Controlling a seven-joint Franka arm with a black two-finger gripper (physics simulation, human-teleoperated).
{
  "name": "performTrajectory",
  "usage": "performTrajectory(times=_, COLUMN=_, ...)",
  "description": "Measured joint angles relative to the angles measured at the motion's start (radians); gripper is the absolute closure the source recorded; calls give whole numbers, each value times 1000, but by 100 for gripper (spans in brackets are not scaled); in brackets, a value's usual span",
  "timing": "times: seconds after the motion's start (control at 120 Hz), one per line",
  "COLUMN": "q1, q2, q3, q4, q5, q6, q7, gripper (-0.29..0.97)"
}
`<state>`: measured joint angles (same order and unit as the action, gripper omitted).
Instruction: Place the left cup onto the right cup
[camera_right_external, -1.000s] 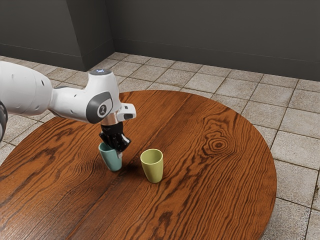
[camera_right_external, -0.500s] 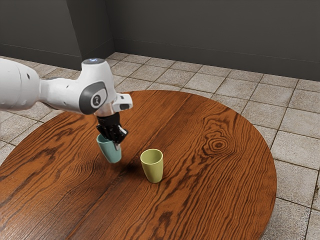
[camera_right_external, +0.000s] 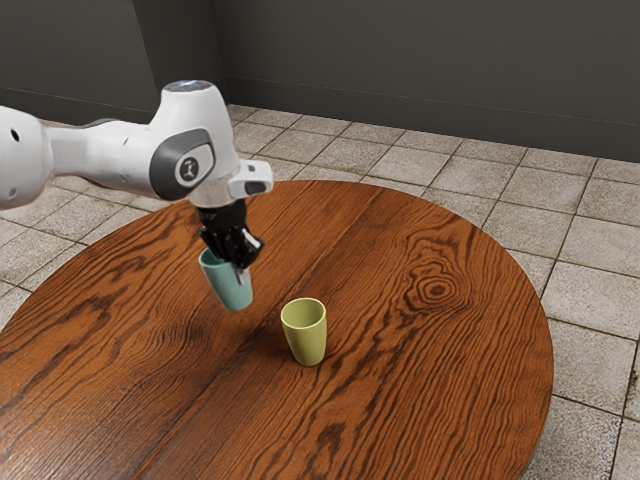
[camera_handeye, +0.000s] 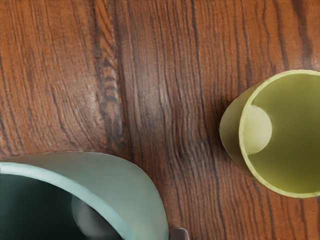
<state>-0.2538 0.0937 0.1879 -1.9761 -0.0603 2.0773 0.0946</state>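
My black gripper (camera_right_external: 232, 256) is shut on the rim of a teal cup (camera_right_external: 228, 281), which hangs tilted in the air above the round wooden table (camera_right_external: 430, 330). A yellow-green cup (camera_right_external: 303, 330) stands upright on the table, lower and toward the exterior view's right of the teal cup, apart from it. In the wrist view the teal cup (camera_handeye: 100, 185) looms large just under my hand, and the yellow-green cup (camera_handeye: 280, 135) shows its open mouth off to one side.
The table's wood surface spreads wide around both cups, with its curved edge toward the exterior view's right. Tiled floor (camera_right_external: 590, 230) and dark walls lie beyond.
The teal cup has been lifted off the table and carried up and slightly toward the exterior view's right, closer to the yellow-green cup. The yellow-green cup has stayed put.
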Motion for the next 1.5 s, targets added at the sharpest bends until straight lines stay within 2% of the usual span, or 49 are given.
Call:
performTrajectory(times=0.325, q1=-24, q2=-54, q3=-22, q4=42, q5=33, q6=-77, q7=-4, gripper=78)
performTrajectory(times=0.842, q1=-27, q2=-16, q3=-96, q4=170, q5=70, q6=-206, q7=-13, gripper=78)
performTrajectory(times=1.108, q1=-35, q2=0, q3=-142, q4=172, q5=126, q6=-166, q7=-40, gripper=78)
performTrajectory(times=1.5, q1=-28, q2=23, q3=-162, q4=139, q5=128, q6=-105, q7=-89, gripper=78)
